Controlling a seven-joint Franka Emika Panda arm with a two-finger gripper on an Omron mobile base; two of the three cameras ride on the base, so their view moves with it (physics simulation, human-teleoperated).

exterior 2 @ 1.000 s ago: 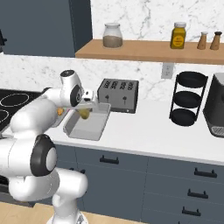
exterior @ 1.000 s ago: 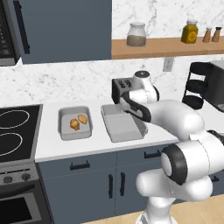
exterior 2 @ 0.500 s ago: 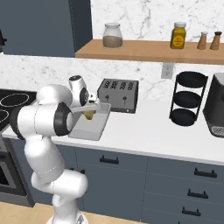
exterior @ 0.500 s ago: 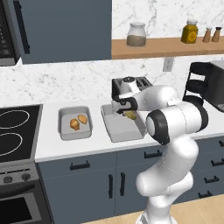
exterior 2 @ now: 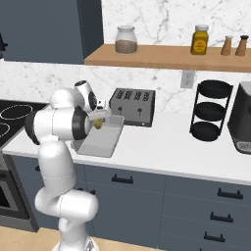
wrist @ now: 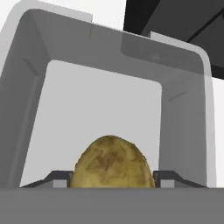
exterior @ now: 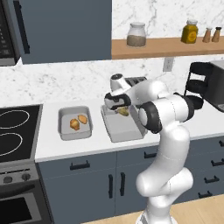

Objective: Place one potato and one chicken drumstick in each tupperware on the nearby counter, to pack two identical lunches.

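While the gripper (wrist: 112, 183) is pinching it between part-closed fingers, the potato (wrist: 112, 162), a dull yellowish-olive mottled oval, is hanging over the far end of the larger tupperware (exterior: 114, 128); its long axis cannot be told. That tray's floor is lying bare beneath it. Nearer the counter's (exterior 2: 166, 147) stove-side edge, the smaller tupperware (exterior: 63, 131) is holding two orange-brown pieces (exterior: 78, 122).

marble backsplash (exterior: 65, 81), wooden shelf (exterior 2: 166, 56), dark cabinets (exterior 2: 196, 215)

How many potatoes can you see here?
2, I think. One potato sits between the gripper's fingers above the right tray; one lies in the left tray beside a drumstick. More may be hidden.
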